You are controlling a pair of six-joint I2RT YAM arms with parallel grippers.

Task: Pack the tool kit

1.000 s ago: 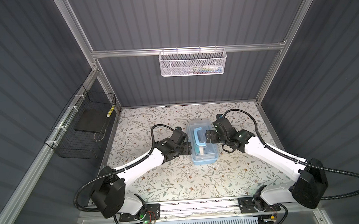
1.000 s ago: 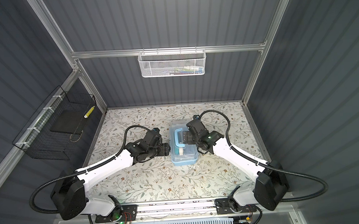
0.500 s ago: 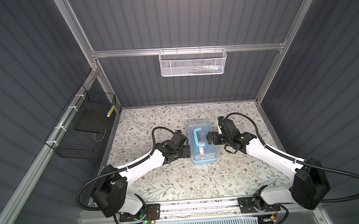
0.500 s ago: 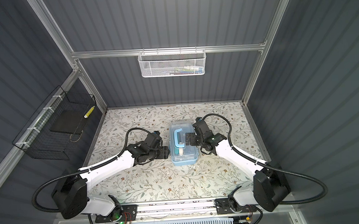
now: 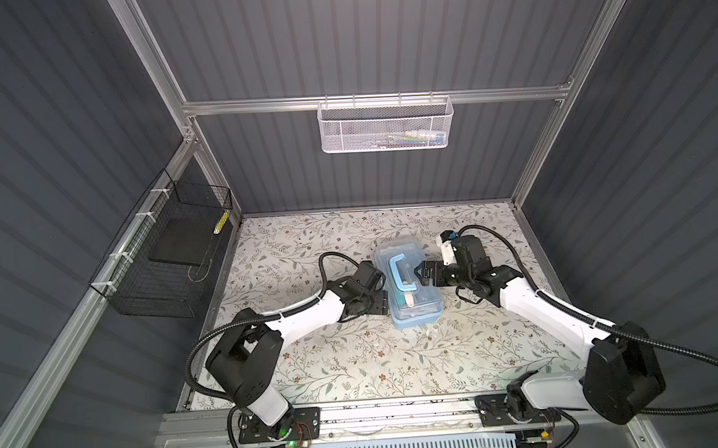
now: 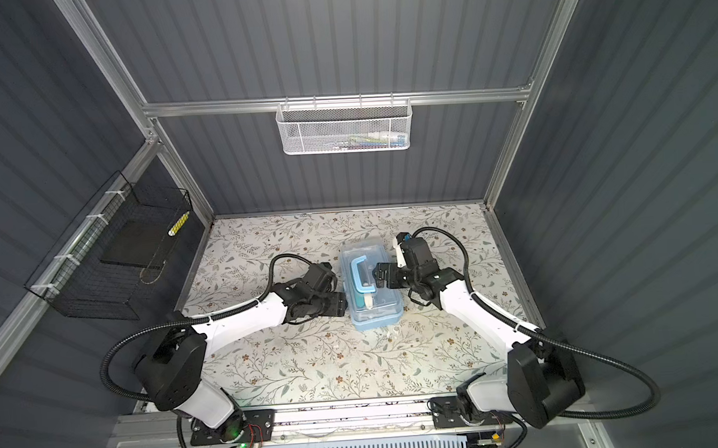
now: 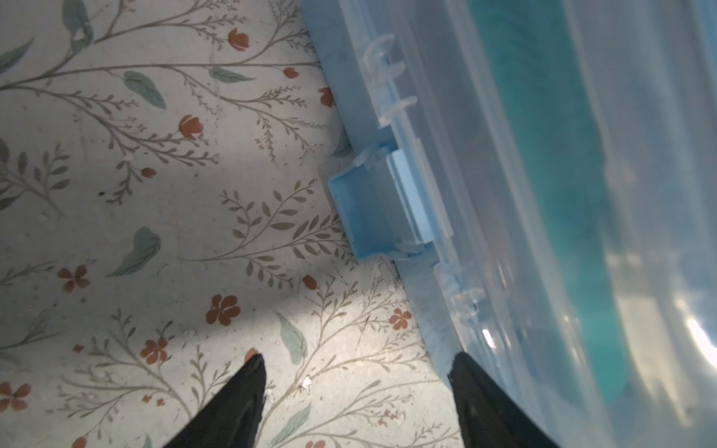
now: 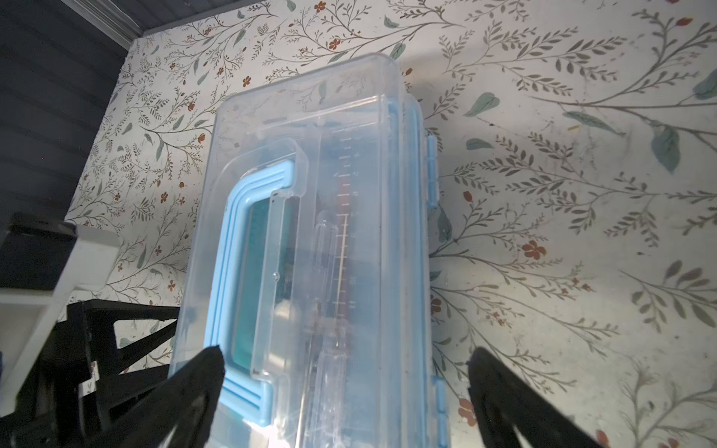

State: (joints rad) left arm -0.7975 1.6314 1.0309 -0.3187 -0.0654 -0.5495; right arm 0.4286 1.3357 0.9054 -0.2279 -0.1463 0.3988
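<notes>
- Left end effector (image 7: 355,362) is partly spread and empty, just beside the tool kit (image 5: 410,289) on its latch (image 7: 372,209) side.
- Right end effector (image 8: 345,357) gapes wide and empty above the tool kit's lid (image 8: 349,116), on the side away from the latch.
- Tool kit rests on the bench (image 5: 355,358) with its lid down; the latch may be unclipped, but the close view is blurred.
- It is judged to be light, stiff, slick plastic. The lid would flex, so the arched handle (image 8: 232,248) or the base walls suit gripping.
</notes>
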